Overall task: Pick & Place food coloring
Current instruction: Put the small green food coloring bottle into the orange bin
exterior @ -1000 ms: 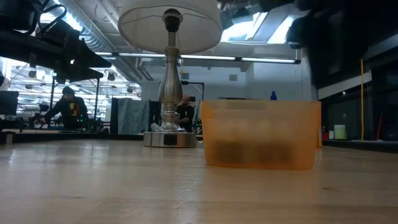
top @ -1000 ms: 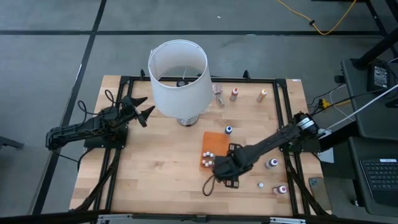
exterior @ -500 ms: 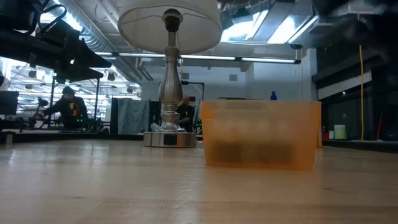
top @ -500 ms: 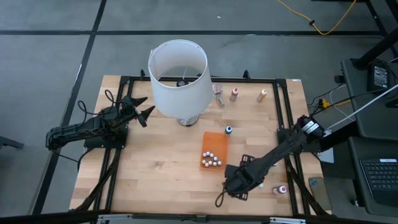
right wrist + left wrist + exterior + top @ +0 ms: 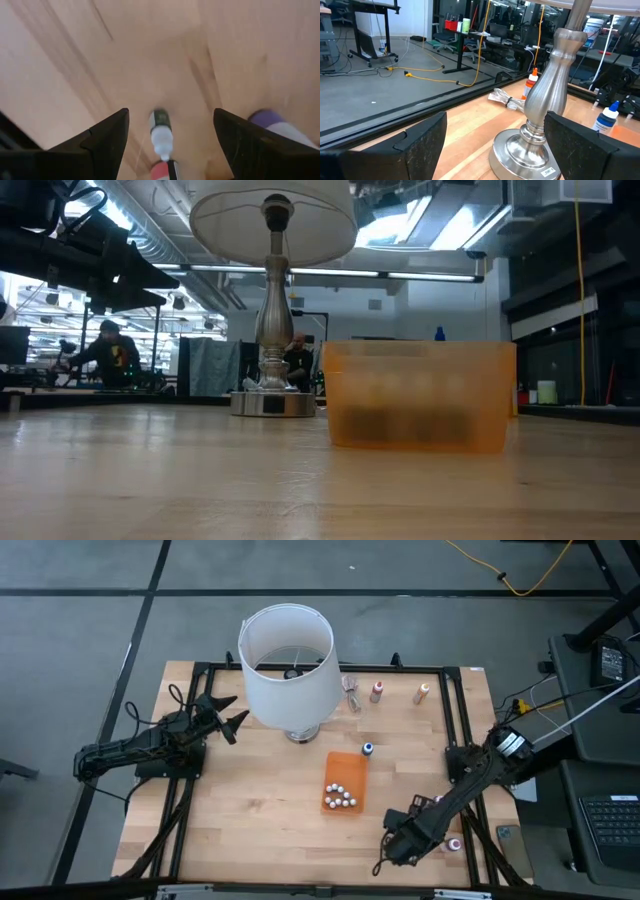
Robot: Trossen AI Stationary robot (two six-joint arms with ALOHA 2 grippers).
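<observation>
Fingers of the right gripper (image 5: 393, 852) stand wide apart and empty over the table's (image 5: 250, 800) near right part, above a small white-capped bottle (image 5: 161, 134). Several bottles (image 5: 340, 796) sit in the orange tray (image 5: 345, 765). Left gripper (image 5: 232, 712) waits open beside the lamp (image 5: 288, 665).

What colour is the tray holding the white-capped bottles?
Orange tray, holding white-capped bottles; clearest in the high view.

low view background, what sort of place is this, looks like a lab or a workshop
Most likely a robotics lab or an open workshop. Past the wooden table are exposed ceiling ducts, workbenches with a person seated at one, and in the left wrist view a bare concrete floor with a trailing yellow cable.
</observation>
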